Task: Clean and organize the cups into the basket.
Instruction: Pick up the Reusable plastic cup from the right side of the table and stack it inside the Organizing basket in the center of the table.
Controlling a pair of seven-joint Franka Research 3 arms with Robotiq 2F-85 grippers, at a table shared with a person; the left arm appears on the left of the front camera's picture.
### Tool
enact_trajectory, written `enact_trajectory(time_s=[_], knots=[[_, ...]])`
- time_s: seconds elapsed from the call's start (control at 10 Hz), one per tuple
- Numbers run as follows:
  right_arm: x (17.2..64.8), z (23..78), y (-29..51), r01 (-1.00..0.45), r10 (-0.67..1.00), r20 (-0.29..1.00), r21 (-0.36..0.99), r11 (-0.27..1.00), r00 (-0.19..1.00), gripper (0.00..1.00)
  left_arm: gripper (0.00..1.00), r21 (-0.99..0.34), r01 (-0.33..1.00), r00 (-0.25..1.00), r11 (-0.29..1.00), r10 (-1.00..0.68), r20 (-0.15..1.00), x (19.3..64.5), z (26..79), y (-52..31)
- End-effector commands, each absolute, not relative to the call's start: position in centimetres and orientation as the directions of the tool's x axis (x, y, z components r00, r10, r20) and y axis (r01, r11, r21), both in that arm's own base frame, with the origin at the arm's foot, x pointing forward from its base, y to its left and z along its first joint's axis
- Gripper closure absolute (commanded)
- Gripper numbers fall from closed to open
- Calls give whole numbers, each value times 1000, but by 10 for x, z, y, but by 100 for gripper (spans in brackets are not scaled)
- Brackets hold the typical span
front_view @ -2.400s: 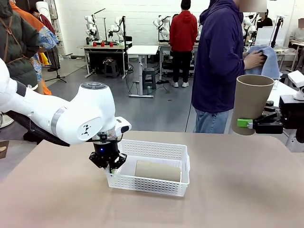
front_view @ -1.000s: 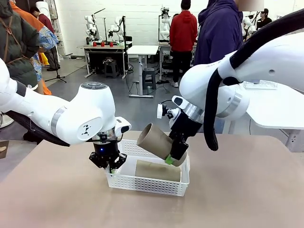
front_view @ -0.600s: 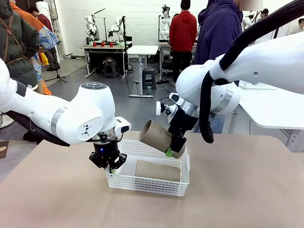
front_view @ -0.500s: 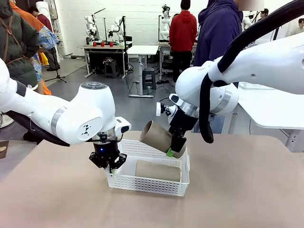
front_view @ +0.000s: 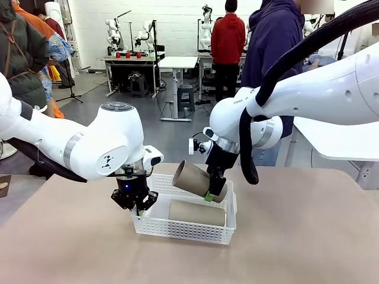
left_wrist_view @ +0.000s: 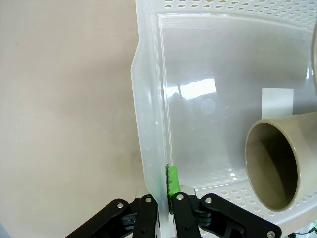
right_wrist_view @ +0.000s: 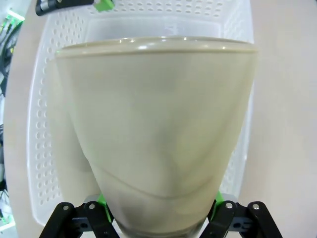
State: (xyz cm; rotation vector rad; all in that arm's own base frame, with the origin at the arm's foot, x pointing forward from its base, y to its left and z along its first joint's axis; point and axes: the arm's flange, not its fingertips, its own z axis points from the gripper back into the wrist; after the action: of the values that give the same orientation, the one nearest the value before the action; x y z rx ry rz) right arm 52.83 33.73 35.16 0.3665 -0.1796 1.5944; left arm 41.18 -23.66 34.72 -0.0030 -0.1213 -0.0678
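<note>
The white perforated basket [front_view: 188, 229] sits mid-table. My left gripper [front_view: 135, 205] is shut on its left wall, which the left wrist view shows pinched between the green pads [left_wrist_view: 173, 179] of that gripper [left_wrist_view: 166, 197] along the basket wall [left_wrist_view: 148, 124]. One beige cup [front_view: 197, 212] lies on its side inside the basket, its open mouth [left_wrist_view: 271, 171] facing the left wrist camera. My right gripper [front_view: 209, 193] is shut on a second beige cup [front_view: 194, 180], tilted mouth-left just above the basket's far side. In the right wrist view this held cup [right_wrist_view: 158, 129] hangs over the basket [right_wrist_view: 42, 139], clamped in the right gripper [right_wrist_view: 158, 210].
A person in a purple hoodie [front_view: 273, 59] stands at the table's far side, behind my right arm. Bare tabletop [front_view: 308, 236] stretches to the right and front of the basket. Other people and work tables are farther back.
My right arm swung in from the far right with the beige cup, tipped it over, and has lowered it leftward to just above the basket. The left gripper stayed put.
</note>
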Motion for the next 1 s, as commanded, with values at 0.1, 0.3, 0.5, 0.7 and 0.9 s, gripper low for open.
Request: enact_trajectory(time_s=[0.1, 0.3, 0.5, 0.7, 0.9], knots=[[526, 342, 344, -987, 958, 285, 150, -58, -13, 21, 100, 3, 70, 989, 998, -69, 127, 411, 349, -236], [524, 339, 345, -986, 961, 276, 159, -58, -12, 21, 100, 3, 70, 989, 998, -69, 127, 411, 349, -236], [523, 340, 345, -985, 960, 281, 165, -53, -5, 1, 100, 3, 70, 989, 998, -69, 127, 411, 349, -236], [523, 338, 346, -985, 958, 287, 164, -53, -4, 0, 100, 3, 70, 989, 998, -69, 127, 411, 349, -236], [520, 343, 345, -985, 952, 306, 158, -62, -11, 0, 100, 3, 70, 989, 998, -69, 127, 411, 349, -236]])
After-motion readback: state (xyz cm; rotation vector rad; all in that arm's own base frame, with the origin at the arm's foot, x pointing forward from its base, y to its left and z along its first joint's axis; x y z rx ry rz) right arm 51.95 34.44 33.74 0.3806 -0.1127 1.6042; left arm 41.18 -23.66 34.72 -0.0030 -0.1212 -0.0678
